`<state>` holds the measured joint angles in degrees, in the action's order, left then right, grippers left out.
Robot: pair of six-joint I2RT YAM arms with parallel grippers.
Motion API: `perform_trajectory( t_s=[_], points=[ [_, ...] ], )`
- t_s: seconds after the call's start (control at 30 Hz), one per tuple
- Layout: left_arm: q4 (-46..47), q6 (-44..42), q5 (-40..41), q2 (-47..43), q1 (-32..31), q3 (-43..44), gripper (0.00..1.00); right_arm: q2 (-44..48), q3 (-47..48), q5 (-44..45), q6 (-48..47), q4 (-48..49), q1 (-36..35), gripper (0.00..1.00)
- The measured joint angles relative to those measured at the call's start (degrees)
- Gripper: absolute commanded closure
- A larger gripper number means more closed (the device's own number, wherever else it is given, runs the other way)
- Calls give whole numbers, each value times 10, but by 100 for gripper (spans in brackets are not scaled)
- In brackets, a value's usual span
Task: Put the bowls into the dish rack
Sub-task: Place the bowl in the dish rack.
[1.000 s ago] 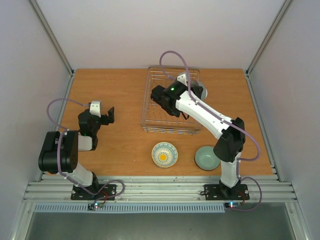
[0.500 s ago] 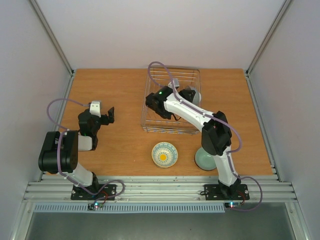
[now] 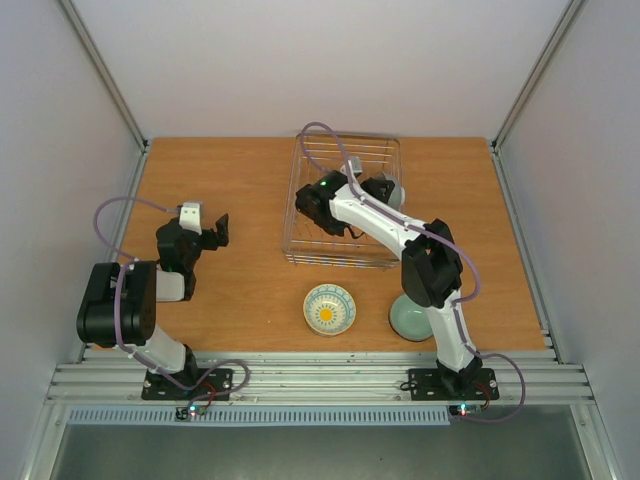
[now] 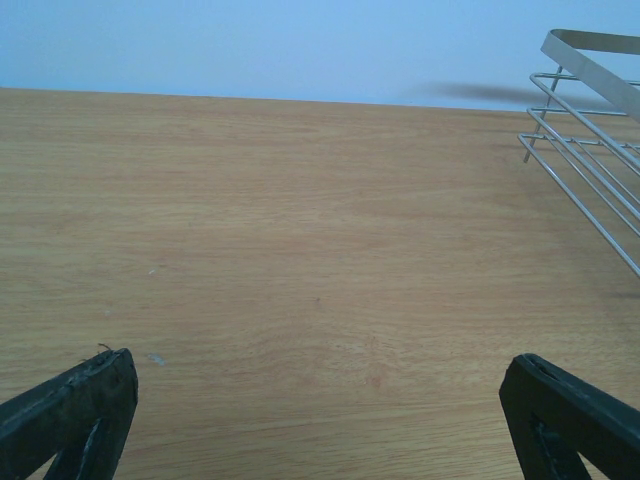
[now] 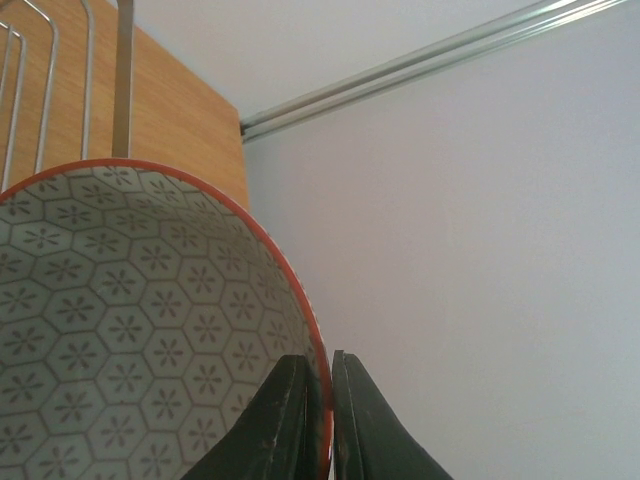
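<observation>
My right gripper (image 3: 383, 189) reaches over the right side of the silvery wire dish rack (image 3: 333, 150). It is shut on the rim of a grey bowl with a hexagon flower pattern and a red edge (image 5: 130, 330), one finger inside and one outside (image 5: 330, 365). That bowl shows only as a grey sliver in the top view (image 3: 399, 190). A cream-yellow patterned bowl (image 3: 329, 308) and a celadon green bowl (image 3: 410, 320) sit on the table in front of the rack. My left gripper (image 3: 211, 231) (image 4: 320, 430) is open and empty over bare wood.
The rack's far corner wires (image 4: 590, 120) show at the right of the left wrist view, and rack wires (image 5: 50, 90) show above the held bowl. My right arm's elbow (image 3: 430, 270) hangs over the green bowl. Walls and metal posts (image 3: 520, 90) enclose the table.
My right arm has folded, its elbow swinging left and its wrist shifting slightly left over the rack, still holding the bowl. In the last half second it barely moved. The left arm stayed still.
</observation>
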<state>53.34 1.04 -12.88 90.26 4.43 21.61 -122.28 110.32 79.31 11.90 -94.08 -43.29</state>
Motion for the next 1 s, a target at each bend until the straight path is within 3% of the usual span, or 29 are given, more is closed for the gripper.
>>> perform_trajectory(
  t_s=[0.43, 0.57, 0.63, 0.87, 1.0],
  points=[
    [0, 0, 0, 0, 0, 0, 5, 80, -47, -62, 16, 8, 0, 91],
    [0, 0, 0, 0, 0, 0, 7, 188, -166, -150, -99, 129, 0, 93],
    [0, -1, -8, 0, 0, 0, 15, 249, -218, -223, -155, 191, 6, 93],
    [-19, -17, -34, -7, 0, 2, 37, 325, -239, -366, -240, 335, 12, 93],
    [-125, -19, -36, -66, 0, 37, 39, 332, -255, -414, -255, 376, 12, 94]
  ],
)
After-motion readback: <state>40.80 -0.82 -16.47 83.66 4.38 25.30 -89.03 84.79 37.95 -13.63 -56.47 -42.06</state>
